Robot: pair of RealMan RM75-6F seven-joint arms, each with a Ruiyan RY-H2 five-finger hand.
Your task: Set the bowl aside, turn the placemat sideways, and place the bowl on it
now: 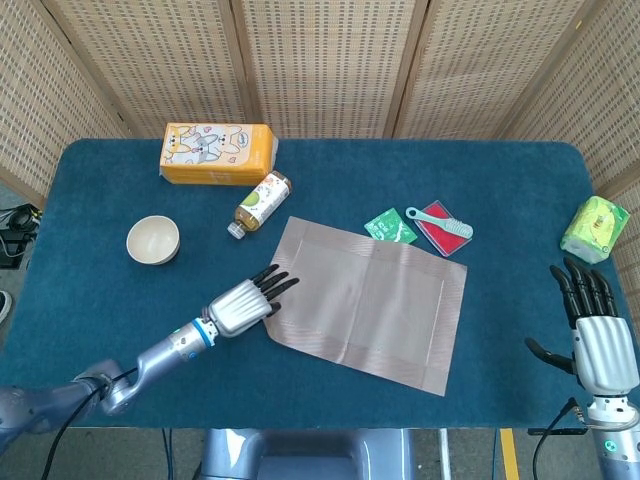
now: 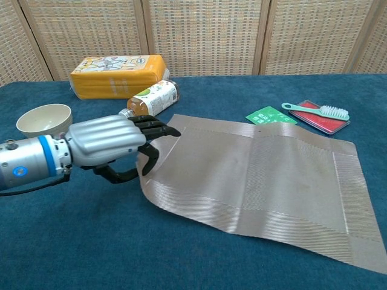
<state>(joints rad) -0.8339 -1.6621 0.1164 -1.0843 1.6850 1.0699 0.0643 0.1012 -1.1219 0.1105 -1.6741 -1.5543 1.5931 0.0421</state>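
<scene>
The tan woven placemat (image 1: 370, 300) (image 2: 260, 175) lies skewed on the blue table (image 1: 100, 310), its left corner drawn toward the bottle. My left hand (image 1: 245, 303) (image 2: 112, 145) pinches the mat's left edge, fingers on top and thumb underneath, lifting that edge slightly. The cream bowl (image 1: 153, 240) (image 2: 44, 122) stands upright on the cloth at the left, apart from the mat and the hand. My right hand (image 1: 597, 330) hangs open with fingers spread above the table's right front corner, holding nothing; the chest view does not show it.
An orange box (image 1: 218, 153) and a lying bottle (image 1: 260, 201) sit at the back left, the bottle close to the mat's far-left corner. A green card (image 1: 390, 227), a red pad with a teal brush (image 1: 440, 222) lie behind the mat. A green pack (image 1: 595, 229) rests at the right edge.
</scene>
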